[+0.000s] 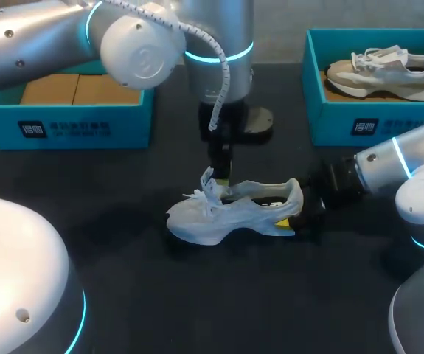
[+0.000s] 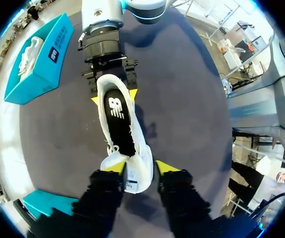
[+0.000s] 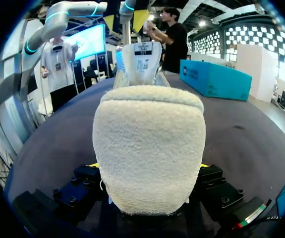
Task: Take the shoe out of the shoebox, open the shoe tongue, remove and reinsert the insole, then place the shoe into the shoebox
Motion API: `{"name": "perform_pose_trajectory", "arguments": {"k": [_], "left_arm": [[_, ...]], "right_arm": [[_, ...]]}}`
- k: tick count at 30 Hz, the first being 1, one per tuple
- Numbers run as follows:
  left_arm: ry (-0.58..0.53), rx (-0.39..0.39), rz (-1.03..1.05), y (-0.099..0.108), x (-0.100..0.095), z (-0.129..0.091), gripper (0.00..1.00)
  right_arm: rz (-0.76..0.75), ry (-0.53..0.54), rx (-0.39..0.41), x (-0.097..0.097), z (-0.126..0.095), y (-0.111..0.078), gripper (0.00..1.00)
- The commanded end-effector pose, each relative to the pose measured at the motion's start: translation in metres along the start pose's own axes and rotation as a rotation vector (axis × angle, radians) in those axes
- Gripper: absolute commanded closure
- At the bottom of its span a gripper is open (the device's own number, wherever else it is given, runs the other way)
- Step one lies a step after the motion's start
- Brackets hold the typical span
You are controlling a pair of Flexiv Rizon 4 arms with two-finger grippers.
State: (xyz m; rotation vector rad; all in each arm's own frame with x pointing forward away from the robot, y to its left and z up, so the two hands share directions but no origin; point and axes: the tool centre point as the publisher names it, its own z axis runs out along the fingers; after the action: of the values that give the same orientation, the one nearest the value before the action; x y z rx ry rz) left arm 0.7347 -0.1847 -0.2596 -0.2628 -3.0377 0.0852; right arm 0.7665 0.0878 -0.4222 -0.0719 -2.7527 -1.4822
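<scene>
A white shoe [image 1: 230,212] stands upright on the dark table, toe to the left. From above, my left gripper [image 1: 220,181] comes down over its raised tongue [image 2: 136,174]. The yellow fingertips [image 2: 114,166] are closing on the tongue from both sides, but it is not yet shut on it. My right gripper [image 1: 298,214] comes in level from the right and is shut on the shoe's heel [image 3: 148,148], which fills the space between its fingers. The black insole [image 2: 120,121] lies inside the shoe. From the left wrist, my right gripper [image 2: 113,95] shows at the heel end.
A teal shoebox [image 1: 64,118] with brown cardboard inside stands at the back left. A second teal shoebox [image 1: 359,122] at the back right holds another pale shoe [image 1: 385,72]. Bare dark table lies in front of the shoe.
</scene>
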Motion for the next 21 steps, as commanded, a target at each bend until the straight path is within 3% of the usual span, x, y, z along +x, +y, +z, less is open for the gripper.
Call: {"name": "perform_pose_trajectory", "arguments": {"k": [1,13,21], "left_arm": [[-0.001,0.001,0.001,0.000,0.000,0.000,1.00],[-0.001,0.001,0.001,0.000,0.000,0.000,1.00],[0.055,0.033,-0.018,-0.018,-0.001,0.025,1.00]], "right_arm": [[0.000,-0.002,0.004,0.000,0.002,0.000,1.00],[0.000,-0.002,0.004,0.000,0.002,0.000,1.00],[0.000,-0.002,0.004,0.000,0.002,0.000,1.00]]}}
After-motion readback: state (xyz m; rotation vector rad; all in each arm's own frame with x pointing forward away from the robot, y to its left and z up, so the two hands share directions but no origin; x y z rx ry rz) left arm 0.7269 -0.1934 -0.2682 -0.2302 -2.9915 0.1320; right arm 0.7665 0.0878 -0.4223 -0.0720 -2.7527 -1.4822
